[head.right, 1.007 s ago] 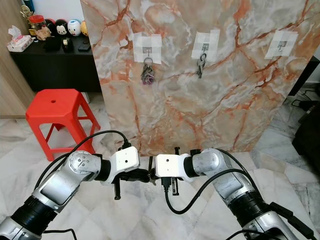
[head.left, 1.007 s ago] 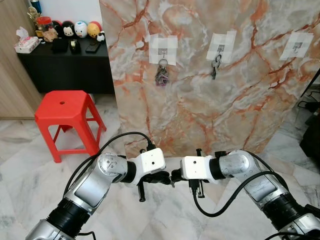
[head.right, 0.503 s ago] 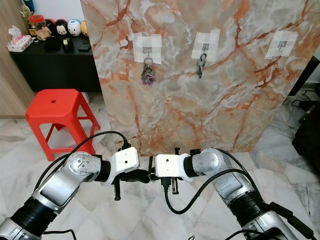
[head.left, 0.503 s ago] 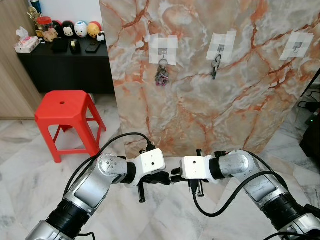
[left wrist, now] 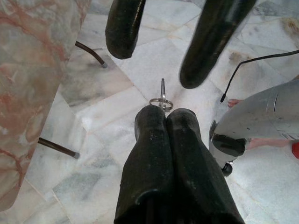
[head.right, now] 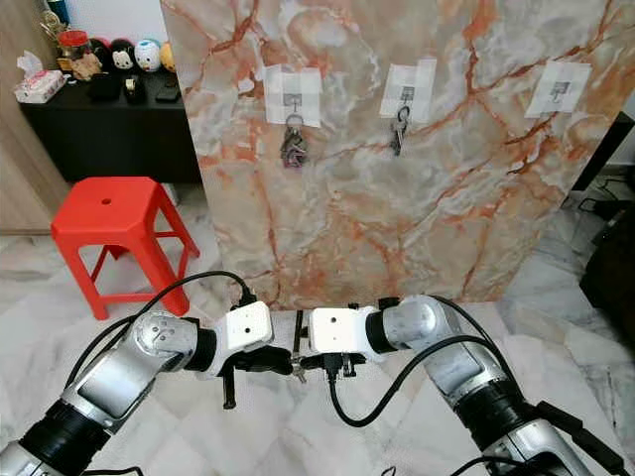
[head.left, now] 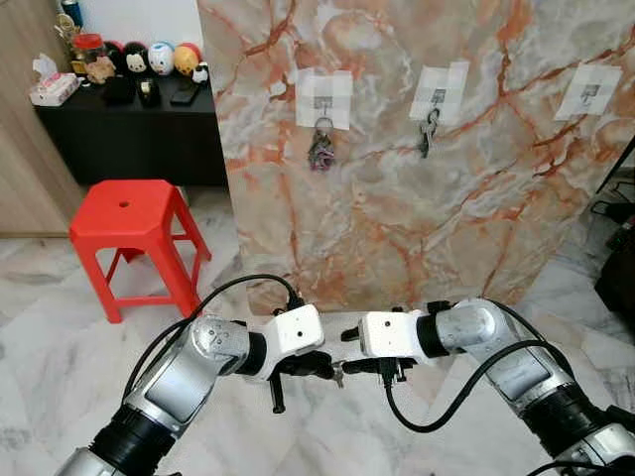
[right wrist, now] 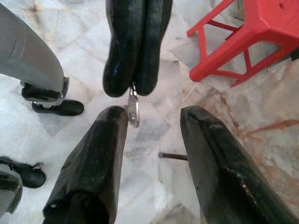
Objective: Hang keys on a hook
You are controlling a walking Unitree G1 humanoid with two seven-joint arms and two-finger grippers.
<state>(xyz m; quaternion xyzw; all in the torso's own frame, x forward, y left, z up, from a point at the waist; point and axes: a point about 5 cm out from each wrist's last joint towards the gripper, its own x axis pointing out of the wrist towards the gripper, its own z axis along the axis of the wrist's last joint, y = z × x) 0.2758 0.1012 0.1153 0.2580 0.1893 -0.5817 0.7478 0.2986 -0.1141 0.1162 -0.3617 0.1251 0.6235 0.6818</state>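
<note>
My left gripper [head.left: 330,368] is shut on a small silver key on a ring [left wrist: 161,95], low in front of me over the marble floor. The key sticks out past its fingertips toward my right gripper [head.left: 350,353]. That right gripper faces it, open, with one black finger [right wrist: 110,128] almost touching the key [right wrist: 133,109] and the other finger well clear. On the marble panel are three taped hooks: the left hook holds a bunch of keys [head.left: 320,149], the middle one a single key [head.left: 429,131], and the right hook [head.left: 588,96] is bare.
A red plastic stool [head.left: 129,220] stands at the left of the panel. Behind it a black sideboard [head.left: 129,119] carries toys and a tissue box. Thin metal feet of the panel [left wrist: 88,52] reach out over the floor. A black cable [head.left: 243,288] loops over my left arm.
The left gripper has sunk slightly toward the floor. The right gripper has opened, and its fingers now lie level around the key held by the left gripper.
</note>
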